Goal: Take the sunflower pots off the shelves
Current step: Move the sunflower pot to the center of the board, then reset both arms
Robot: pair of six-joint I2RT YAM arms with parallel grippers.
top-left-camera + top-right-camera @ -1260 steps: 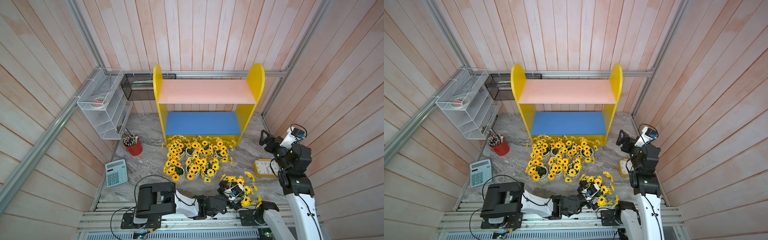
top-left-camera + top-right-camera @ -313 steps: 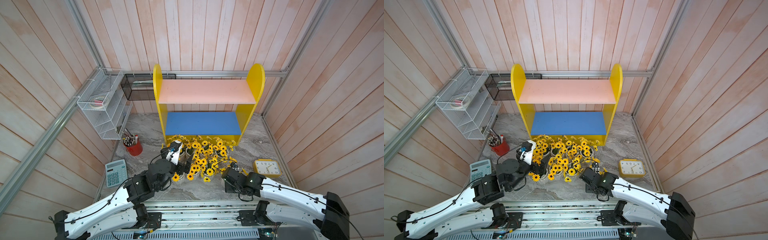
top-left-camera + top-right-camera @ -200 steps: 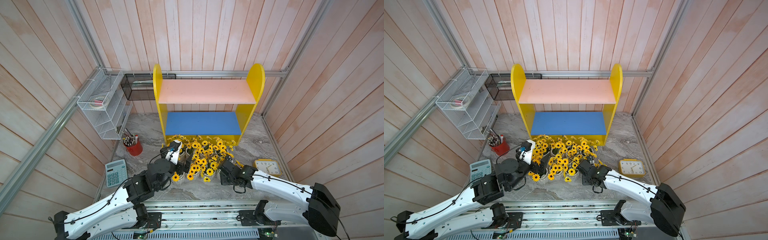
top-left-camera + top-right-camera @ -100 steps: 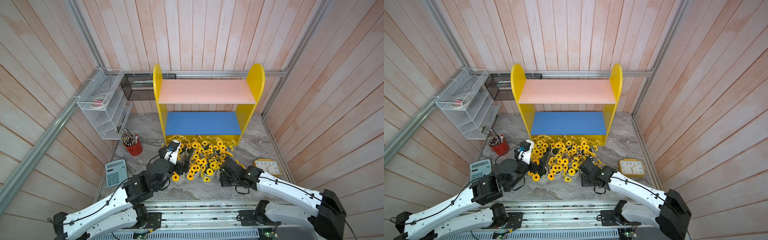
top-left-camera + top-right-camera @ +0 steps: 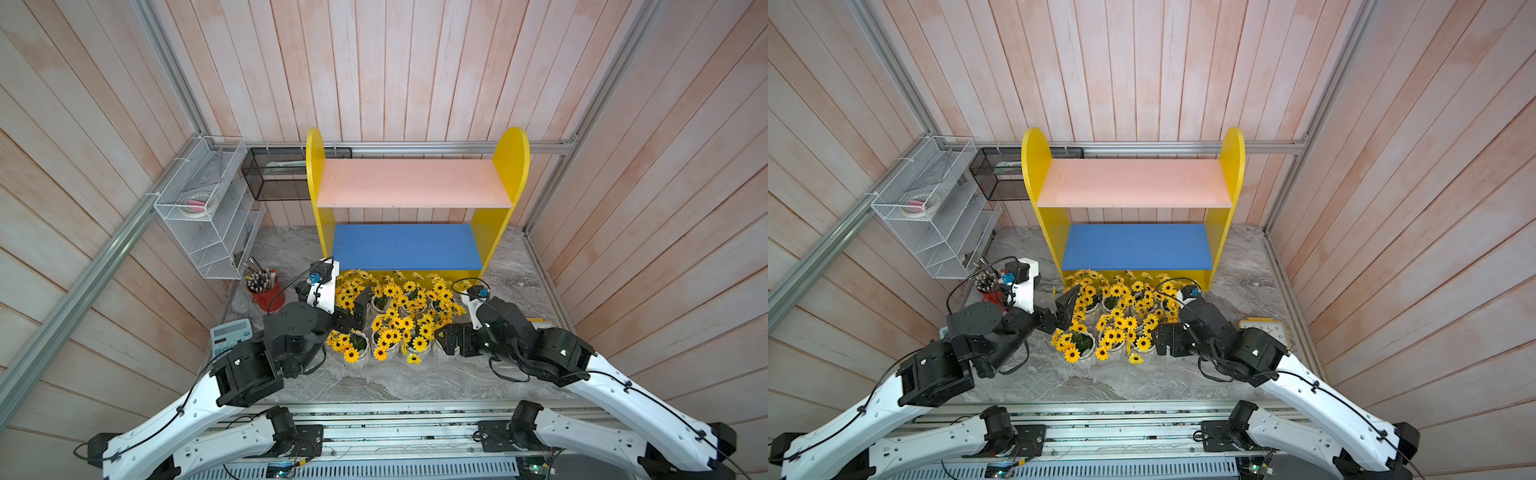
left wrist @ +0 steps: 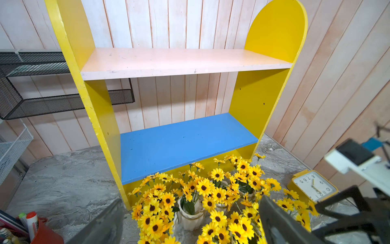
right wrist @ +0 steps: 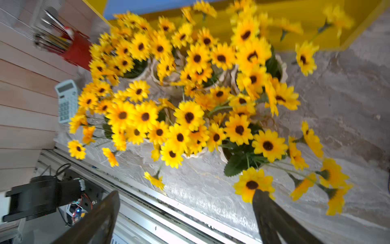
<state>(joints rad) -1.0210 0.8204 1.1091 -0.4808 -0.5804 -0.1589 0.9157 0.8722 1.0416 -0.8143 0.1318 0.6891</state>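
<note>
Two spread pincers, left pincer (image 5: pixel 355 309) and right pincer (image 5: pixel 445 341), flank sunflower pots (image 5: pixel 395 322) before shelves (image 5: pixel 411 187).

The space is enclosed on three sides by walls (image 5: pixel 395 62) of pale, pinkish wooden planks, laid upright at the back and slanted at the sides. Aluminium rails (image 5: pixel 540 146) are fixed along them. Below, a grey, marble-veined tabletop (image 5: pixel 374 382) is evenly and brightly lit, with only soft shadows. A white wire rack (image 5: pixel 208 232) is mounted on the left wall, and a black mesh basket (image 5: pixel 274 178) is hung beside it at the back. A red pen cup (image 5: pixel 266 297), a calculator (image 5: pixel 230 336) and a yellow clock (image 5: pixel 1264 330) are set near the tabletop's sides.
</note>
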